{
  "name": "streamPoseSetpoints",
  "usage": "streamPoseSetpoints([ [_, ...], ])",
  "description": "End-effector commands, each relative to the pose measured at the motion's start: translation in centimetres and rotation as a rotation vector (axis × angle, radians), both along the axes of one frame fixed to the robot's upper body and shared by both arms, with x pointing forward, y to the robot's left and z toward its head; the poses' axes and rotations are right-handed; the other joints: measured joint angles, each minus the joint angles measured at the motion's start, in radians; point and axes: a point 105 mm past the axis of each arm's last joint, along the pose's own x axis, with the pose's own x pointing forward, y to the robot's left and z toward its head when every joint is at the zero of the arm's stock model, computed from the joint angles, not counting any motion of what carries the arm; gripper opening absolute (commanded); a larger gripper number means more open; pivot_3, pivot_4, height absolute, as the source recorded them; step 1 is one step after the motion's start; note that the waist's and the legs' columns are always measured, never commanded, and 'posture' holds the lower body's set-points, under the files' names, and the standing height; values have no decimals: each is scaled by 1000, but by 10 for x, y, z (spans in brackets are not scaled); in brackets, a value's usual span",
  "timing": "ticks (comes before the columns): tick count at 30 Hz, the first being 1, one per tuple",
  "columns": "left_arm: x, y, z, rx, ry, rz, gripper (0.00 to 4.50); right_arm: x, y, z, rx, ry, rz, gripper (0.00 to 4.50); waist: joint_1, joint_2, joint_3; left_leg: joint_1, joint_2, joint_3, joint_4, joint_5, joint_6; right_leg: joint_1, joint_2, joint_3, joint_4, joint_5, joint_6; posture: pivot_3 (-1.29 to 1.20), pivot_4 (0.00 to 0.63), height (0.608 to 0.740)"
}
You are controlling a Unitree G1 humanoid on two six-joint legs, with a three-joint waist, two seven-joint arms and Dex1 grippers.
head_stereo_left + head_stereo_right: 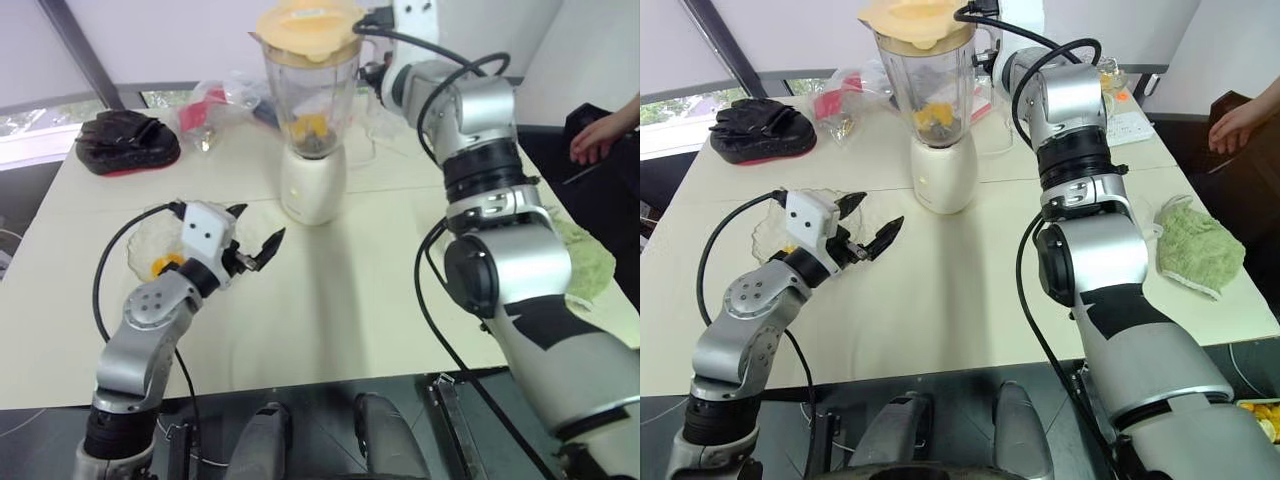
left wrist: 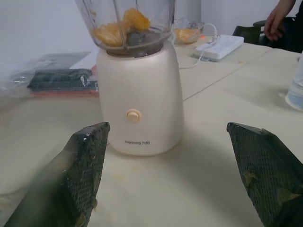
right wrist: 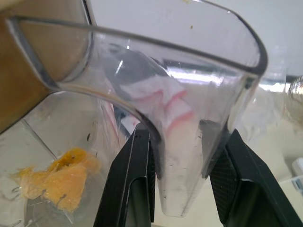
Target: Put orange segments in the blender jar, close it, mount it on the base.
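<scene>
Nearest you, your left gripper (image 1: pixel 262 250) hung well above the pale tabletop (image 1: pixel 330 320) with its black fingers spread wide and nothing between them, pointed at the blender. Just beside it sat the shallow clear crinkled bowl (image 1: pixel 150 240), one orange piece showing in it.

Mid-table: the tall clear plastic blender jar (image 1: pixel 310 95) with side handle already stood on the cream-white rounded motor base (image 1: pixel 313 185). The glossy orange segments (image 1: pixel 310 127) lay at the jar's bottom, around the dark blade. The flat cream-yellow lid (image 1: pixel 308 28) covered the jar mouth, though I couldn't tell if it was pressed fully home.

To the right of the jar, your right gripper (image 3: pixel 182 156) was clamped on the jar's clear handle (image 3: pixel 182 142), one black finger either side, touching.

Far side: a black padded item (image 1: pixel 125 140), crumpled plastic bags (image 1: pixel 215 105), a green cloth (image 1: pixel 585 265) at your right, and a person's hand (image 1: pixel 600 135) at the table edge.

My read: you were on the last step, jar mounted, still held. Next move probably called for confirming the jar was seated or locked in the socket, then loosening the right fingers and backing off straight so you wouldn't drag the handle and tip the stack.
</scene>
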Motion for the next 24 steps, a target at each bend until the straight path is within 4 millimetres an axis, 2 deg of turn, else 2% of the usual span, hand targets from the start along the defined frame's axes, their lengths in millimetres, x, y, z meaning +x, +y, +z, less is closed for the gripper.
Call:
streamPoseSetpoints([
  [1, -1, -3, 11, -3, -54, -11, 4152, -8, 2, 27, 26, -95, 1, 943, -1, 0, 0, 0, 0, 0, 0, 0, 0, 0, 0, 0, 0, 0, 0, 0, 150, 740],
  [9, 0, -5, 11, 1, -58, -6, 4152, 3, -11, -3, -12, -47, -67, 943, 0, 0, 0, 0, 0, 0, 0, 0, 0, 0, 0, 0, 0, 0, 0, 0, 150, 740],
  [18, -1, -3, 10, 7, -55, -1, 4152, 4, -11, -12, -10, -27, -63, 943, 0, 0, 0, 1, 0, 0, 1, 0, 0, 2, 0, 0, 1, 0, 0, 0, 150, 740],
  [24, -1, -4, 10, 0, -51, -14, 4152, 1, -13, -12, -20, -36, -47, 3841, -1, -1, -1, 1, 0, 0, 1, 0, -1, 1, 0, 0, 1, 0, 0, 0, 150, 740],
])
